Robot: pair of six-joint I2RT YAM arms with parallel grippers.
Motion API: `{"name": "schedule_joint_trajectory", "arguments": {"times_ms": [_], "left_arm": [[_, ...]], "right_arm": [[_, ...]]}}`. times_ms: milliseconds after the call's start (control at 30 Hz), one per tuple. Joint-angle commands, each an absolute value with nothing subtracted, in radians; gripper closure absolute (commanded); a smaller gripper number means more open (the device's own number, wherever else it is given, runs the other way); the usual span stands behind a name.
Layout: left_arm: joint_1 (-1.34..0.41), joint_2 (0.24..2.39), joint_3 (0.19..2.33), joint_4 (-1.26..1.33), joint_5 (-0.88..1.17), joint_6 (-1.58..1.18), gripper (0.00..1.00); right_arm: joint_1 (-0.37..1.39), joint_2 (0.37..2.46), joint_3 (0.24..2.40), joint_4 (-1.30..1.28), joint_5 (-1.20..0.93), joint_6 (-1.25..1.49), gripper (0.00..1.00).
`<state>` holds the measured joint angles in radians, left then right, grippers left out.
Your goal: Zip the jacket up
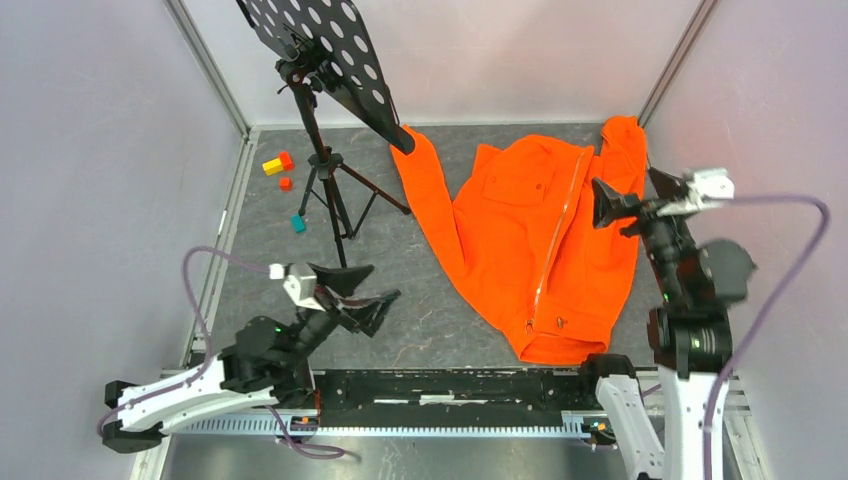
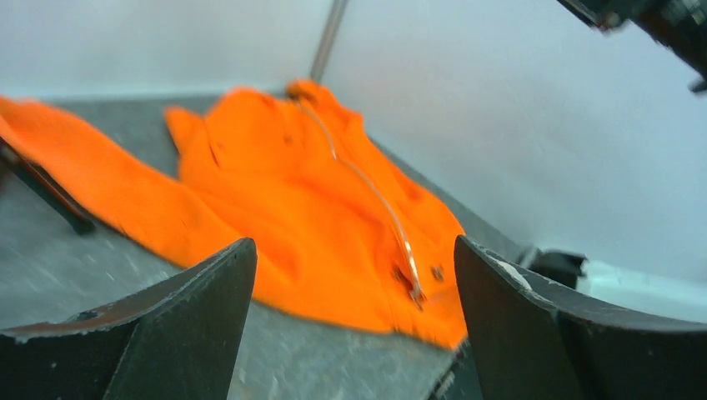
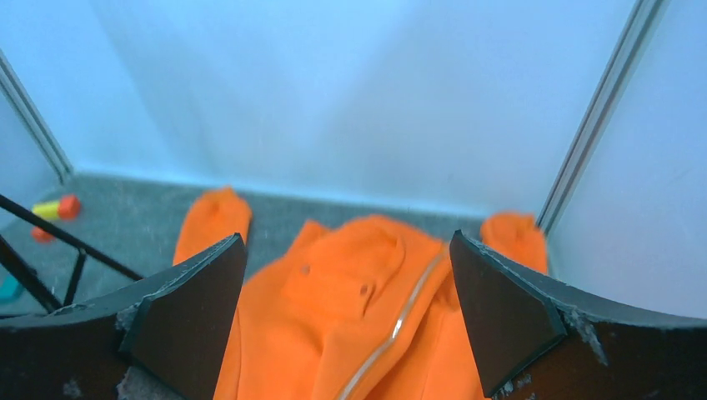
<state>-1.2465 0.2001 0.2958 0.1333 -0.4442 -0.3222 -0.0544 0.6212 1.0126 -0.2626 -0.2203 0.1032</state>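
- the jacket (image 1: 510, 240) lies spread on the table (image 1: 420, 310), in the right half, with its hem at the far end and its collar toward the near edge; one sleeve reaches left toward the stand (image 1: 325, 170).
- the zipper (image 1: 560, 235) runs from hem to collar, and the slider (image 1: 527, 325) sits at the collar end, so i judge the zipping done: none of the pull up to the collar is left.
- neither arm touches the cloth.
- the right gripper (image 1: 625, 190) hovers over the jacket's right edge near the hem, its jaws wide apart and holding nothing.
- the left gripper (image 1: 385, 281) hangs near and to the left, well apart from the jacket, jaws also spread and bare.
- no true container shows; the chest pocket (image 1: 512, 185) is the only holder, and what is inside it is hidden.
- small coloured blocks (image 1: 278, 165) lie loose at the far left, in nothing.
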Motion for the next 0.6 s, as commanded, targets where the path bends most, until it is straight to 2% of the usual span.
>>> {"name": "schedule_joint_trajectory", "arguments": {"times_ms": [0,233,467,567], "left_arm": [[-1.244,0.178,0.464,0.147,-0.528,0.083,0.06],[-1.244,0.344,0.816,0.166,-0.473,0.354,0.00],[-1.245,0.457,1.022,0.226,-0.392,0.457,0.00],[-1.245,0.472,1.074,0.235,-0.355,0.482,0.00]], "right_arm": [[-0.055,0.467,0.985,-0.113,-0.176,0.100,0.02],[-0.055,0.347,0.965,0.024,-0.118,0.089,0.02],[-0.055,0.222,0.847,0.147,-0.007,0.120,0.02],[-0.055,0.222,0.852,0.121,0.010,0.095,0.02]]}}
